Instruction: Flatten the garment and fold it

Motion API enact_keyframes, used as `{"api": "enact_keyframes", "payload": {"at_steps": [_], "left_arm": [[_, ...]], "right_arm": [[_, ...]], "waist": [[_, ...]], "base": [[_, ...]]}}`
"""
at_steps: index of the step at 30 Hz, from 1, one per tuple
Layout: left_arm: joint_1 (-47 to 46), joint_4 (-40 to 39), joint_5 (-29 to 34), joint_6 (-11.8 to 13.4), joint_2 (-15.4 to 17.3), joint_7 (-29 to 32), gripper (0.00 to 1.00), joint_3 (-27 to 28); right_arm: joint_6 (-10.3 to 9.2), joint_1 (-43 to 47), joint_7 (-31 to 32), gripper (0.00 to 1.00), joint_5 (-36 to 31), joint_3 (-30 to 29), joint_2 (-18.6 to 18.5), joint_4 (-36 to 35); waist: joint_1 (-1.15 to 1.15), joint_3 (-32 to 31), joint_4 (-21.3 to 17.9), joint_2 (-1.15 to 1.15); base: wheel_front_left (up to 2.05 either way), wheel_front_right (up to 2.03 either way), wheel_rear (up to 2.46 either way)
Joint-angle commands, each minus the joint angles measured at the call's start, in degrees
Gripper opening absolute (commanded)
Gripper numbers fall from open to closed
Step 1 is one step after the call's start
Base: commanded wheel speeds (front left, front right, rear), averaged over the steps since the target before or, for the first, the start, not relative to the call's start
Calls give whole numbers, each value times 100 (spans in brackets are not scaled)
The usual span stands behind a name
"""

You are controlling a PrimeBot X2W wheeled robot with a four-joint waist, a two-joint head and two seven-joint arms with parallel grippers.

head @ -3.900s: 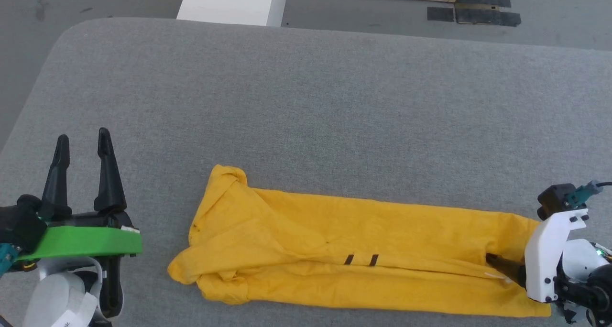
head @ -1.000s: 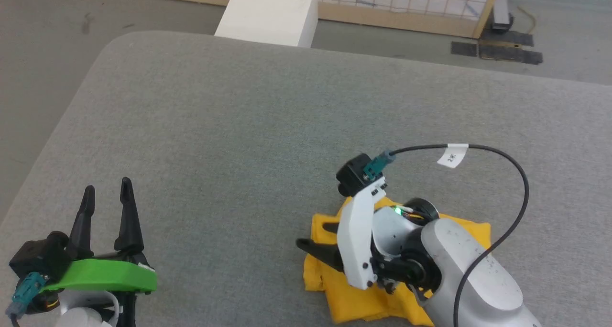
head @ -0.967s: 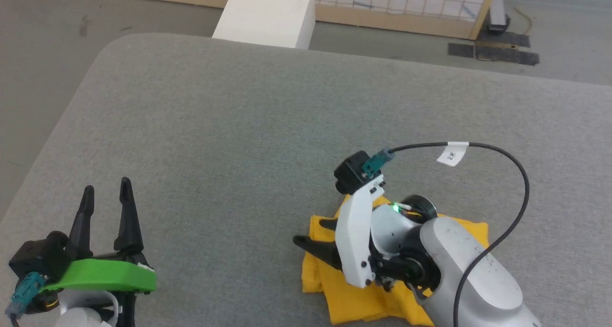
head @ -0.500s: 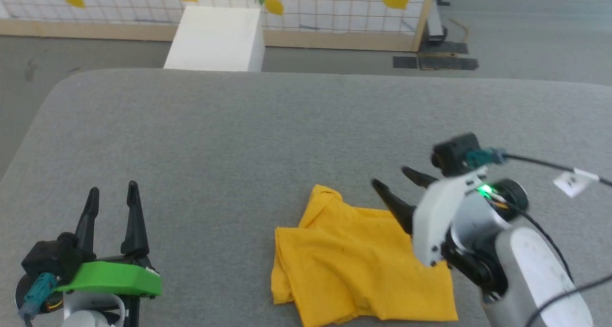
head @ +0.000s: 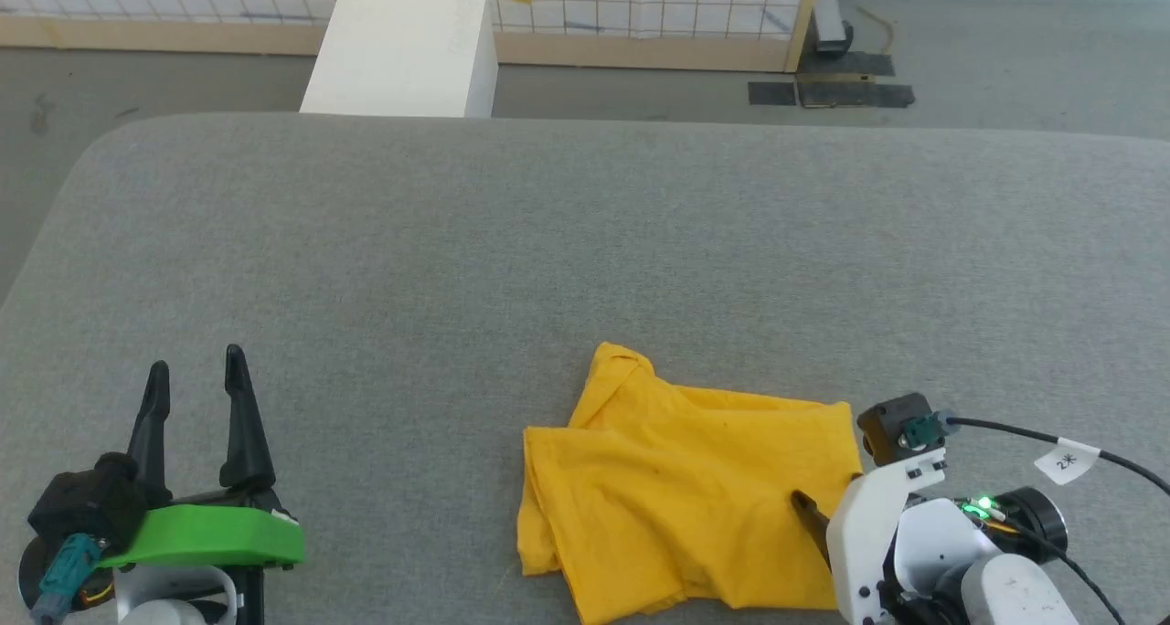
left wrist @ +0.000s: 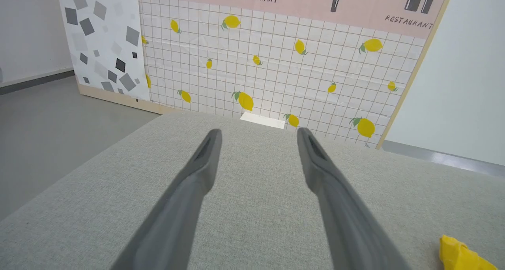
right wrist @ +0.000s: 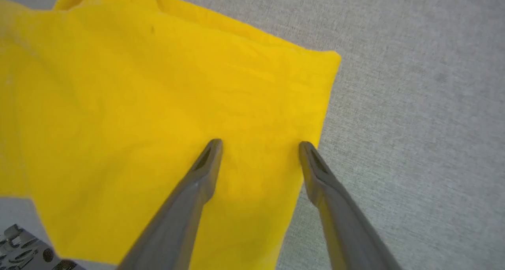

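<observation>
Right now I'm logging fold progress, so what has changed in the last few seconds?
The shirt, earlier a long strip, now lies folded into a compact rectangle. The right gripper, which was over the pile, has drawn back to its right edge, open and holding nothing. The left gripper stayed open and idle.

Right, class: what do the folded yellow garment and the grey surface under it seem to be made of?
Folded mustard-yellow garment: thin, soft cloth, probably cotton jersey, matte. It lies limp, with soft creases and layered edges.
Grey table covering: woven, upholstery-like fabric, matte. A fine speckled weave shows in the right wrist view. What lies beneath it cannot be told.
</observation>
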Motion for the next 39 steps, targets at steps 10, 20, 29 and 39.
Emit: {"api": "enact_keyframes", "payload": {"at_steps": [10, 20, 29, 39], "left_arm": [[-6, 88, 120, -172, -178, -43, 100, 105], [-14, 195, 143, -292, -243, -43, 100, 177], [26, 188, 139, -354, -301, -43, 100, 164], [-162, -112, 110, -405, -260, -43, 100, 167]], "right_arm": [[-8, -48, 49, 100, -503, -369, 115, 807], [-8, -195, 198, 0, -338, -457, 136, 1171], [-8, -415, 358, 0, -37, -74, -459, 665], [-8, -1041, 1138, 0, 724, 743, -2393, -233]], "waist": [[0, 128, 165, 0], [0, 54, 203, 0], [0, -62, 139, 0], [0, 641, -1175, 0]], "base": [[0, 0, 0], [0, 0, 0], [0, 0, 0], [0, 0, 0]]}}
